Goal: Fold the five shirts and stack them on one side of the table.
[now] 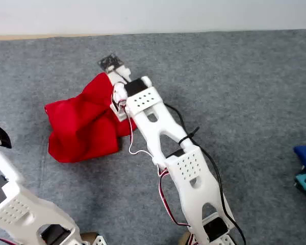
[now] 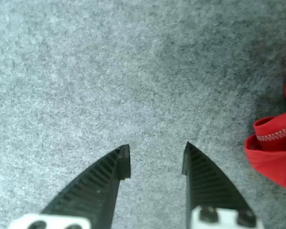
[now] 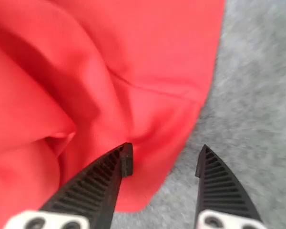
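While the red shirt lies bunched on the grey counter, the right hand hangs over its edge with jaws apart, probably to pinch a fold, and the left hand hovers, jaws also apart, over bare counter just beside it.

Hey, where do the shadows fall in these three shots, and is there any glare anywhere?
High view: soft, even light, faint shadows on the grey mat around the red shirt and the right arm, no glare. Left wrist view: the mat darkens toward the shirt, past the open left gripper. Right wrist view: dark shadow sits in the shirt's folds near the open right gripper.
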### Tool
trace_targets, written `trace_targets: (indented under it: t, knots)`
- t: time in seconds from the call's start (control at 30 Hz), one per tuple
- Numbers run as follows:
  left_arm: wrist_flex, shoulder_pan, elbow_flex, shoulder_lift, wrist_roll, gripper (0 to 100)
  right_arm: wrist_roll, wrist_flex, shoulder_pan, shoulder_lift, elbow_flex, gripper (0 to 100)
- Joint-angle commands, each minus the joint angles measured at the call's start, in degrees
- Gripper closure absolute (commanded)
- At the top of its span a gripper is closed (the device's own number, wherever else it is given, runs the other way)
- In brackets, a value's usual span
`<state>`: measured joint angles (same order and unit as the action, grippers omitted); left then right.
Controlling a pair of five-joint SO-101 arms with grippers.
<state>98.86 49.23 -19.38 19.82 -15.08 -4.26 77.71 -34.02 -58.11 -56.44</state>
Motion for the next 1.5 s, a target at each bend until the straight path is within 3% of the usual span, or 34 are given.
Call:
trace_targets:
  t: [0.0,0.17,0.3,0.93,1.27,1.47]
  knots:
    - [0.6,0.6,-0.2,-3.3,0.4,81,2.6,-0.3,0.0,-1.5,-4.4,77.9]
    - [0.6,0.6,-0.2,-3.3,0.4,81,5.1,0.4,0.6,-4.1,-5.2,80.4]
    - [0.6,0.4,-0.2,-3.3,0.4,81,2.7,1.0,0.3,-4.0,-5.3,98.9]
    - [1.5,-0.4,-0.2,-8.0,0.4,81,-11.6,24.9,2.2,18.3,-25.1,98.9]
    - [1.5,-5.4,-0.1,-20.6,0.4,81,-12.0,25.1,15.2,33.0,-24.4,98.9]
    - [1.5,-10.6,3.9,-28.0,0.5,81,-14.2,25.2,19.2,41.6,-12.8,98.9]
